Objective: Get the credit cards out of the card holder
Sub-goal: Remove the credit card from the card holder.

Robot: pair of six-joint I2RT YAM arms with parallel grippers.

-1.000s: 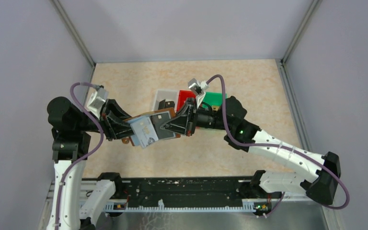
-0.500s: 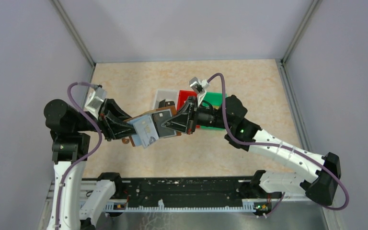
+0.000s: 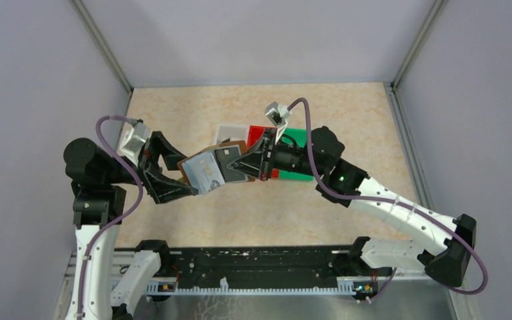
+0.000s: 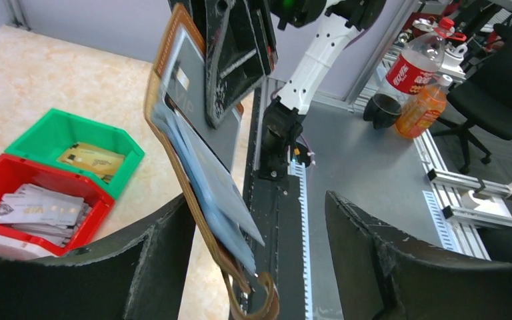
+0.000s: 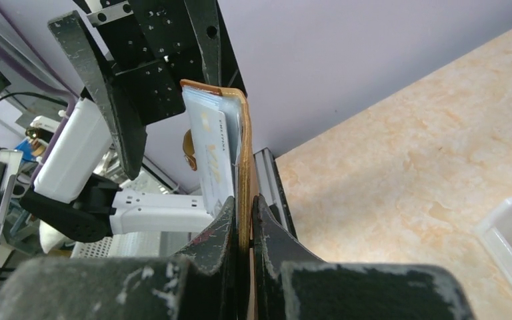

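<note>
Mid-extraction: our right hand (image 5: pixel 243 223) pinches the card holder (image 3: pixel 203 172), our left hand (image 3: pixel 183 172) is spread around its free end, and next we need to pinch a credit card (image 5: pixel 215 157).

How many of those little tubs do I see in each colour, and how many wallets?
Green tub: 1
Red tub: 1
White tub: 1
Brown wallet: 1
Total: 4
</note>
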